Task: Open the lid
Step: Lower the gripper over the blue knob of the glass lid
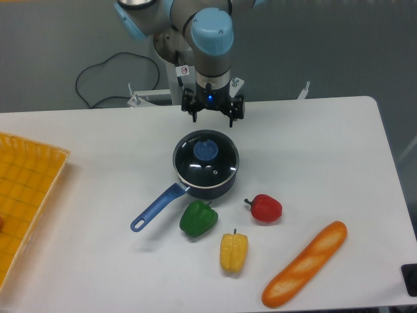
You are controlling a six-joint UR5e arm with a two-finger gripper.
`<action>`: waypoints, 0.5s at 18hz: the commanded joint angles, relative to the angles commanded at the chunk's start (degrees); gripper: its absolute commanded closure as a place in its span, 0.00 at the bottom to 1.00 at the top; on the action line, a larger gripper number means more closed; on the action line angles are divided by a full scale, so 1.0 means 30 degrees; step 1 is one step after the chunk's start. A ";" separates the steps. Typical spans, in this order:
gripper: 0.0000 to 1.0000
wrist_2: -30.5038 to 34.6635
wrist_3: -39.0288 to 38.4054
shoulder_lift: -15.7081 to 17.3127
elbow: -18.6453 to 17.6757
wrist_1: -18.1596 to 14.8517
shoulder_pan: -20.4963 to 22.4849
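Camera view, my gripper spread open above the lid, saucepan contents unclear, yellow tray cropped, white table, grey wall.

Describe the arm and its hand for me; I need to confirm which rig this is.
The arm has silver-grey tube segments with light blue joint caps. Its hand is black, with two thin dark fingers and a small blue light at the centre. A small red-and-white sticker sits on the base.

Three peppers, one saucepan, lid, baguette, tray.
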 joint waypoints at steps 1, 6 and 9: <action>0.00 0.0000 -0.0234 -0.0030 0.0029 0.0116 -0.0001; 0.00 -0.0088 -0.1289 -0.0645 0.0438 0.0440 -0.0439; 0.00 -0.0088 -0.1671 -0.1083 0.0877 0.0469 -0.0499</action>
